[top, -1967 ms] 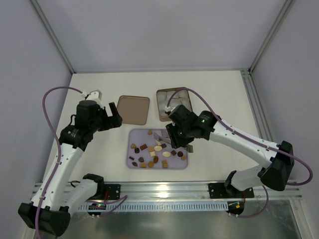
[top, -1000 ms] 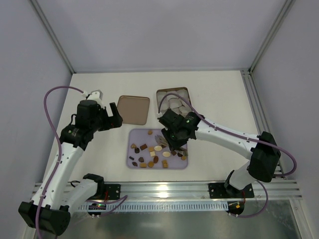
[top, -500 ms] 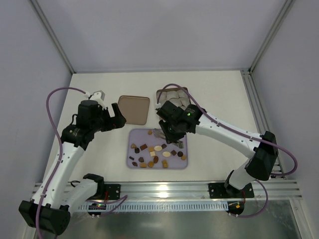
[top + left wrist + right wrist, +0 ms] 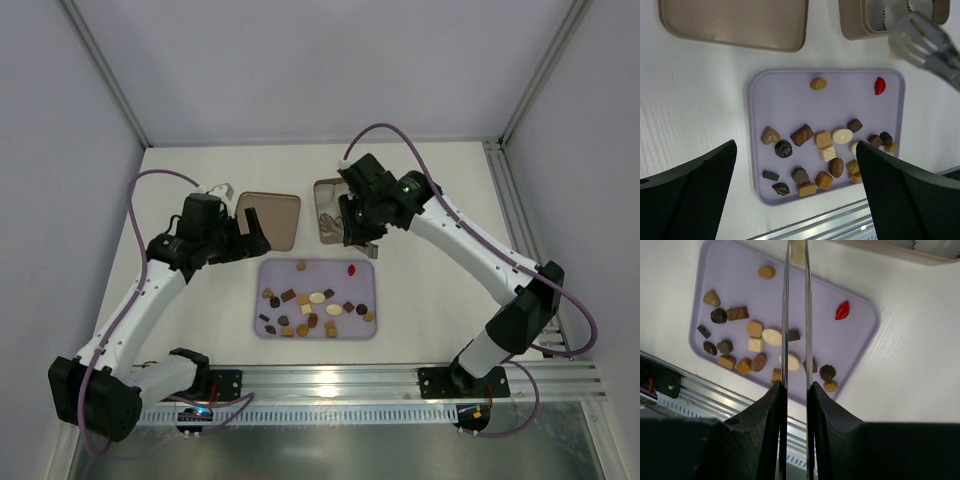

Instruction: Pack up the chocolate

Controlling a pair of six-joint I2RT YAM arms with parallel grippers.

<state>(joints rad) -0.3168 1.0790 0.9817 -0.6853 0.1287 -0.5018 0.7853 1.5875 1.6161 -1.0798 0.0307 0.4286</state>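
Several small chocolates (image 4: 317, 298) in brown, caramel and cream lie on a lilac tray (image 4: 365, 330), with a red one (image 4: 880, 85) near its far right corner. My right gripper (image 4: 358, 222) is shut on metal tongs (image 4: 785, 315). The tong tips pinch a cream chocolate (image 4: 797, 252) at the near edge of the gold-brown tin (image 4: 855, 22). My left gripper (image 4: 797, 172) is open and holds nothing; it hangs by the tray's far left corner, and in the top view it (image 4: 245, 232) sits beside the lid.
The tin's lid (image 4: 275, 215) lies flat to the left of the tin. White crinkled paper cups (image 4: 890, 10) sit inside the tin. A metal rail (image 4: 330, 385) runs along the table's near edge. Grey walls enclose the table.
The right arm has lifted the tongs off the tray and swung them back to the tin. The left arm has moved right, closer to the lid and tray.
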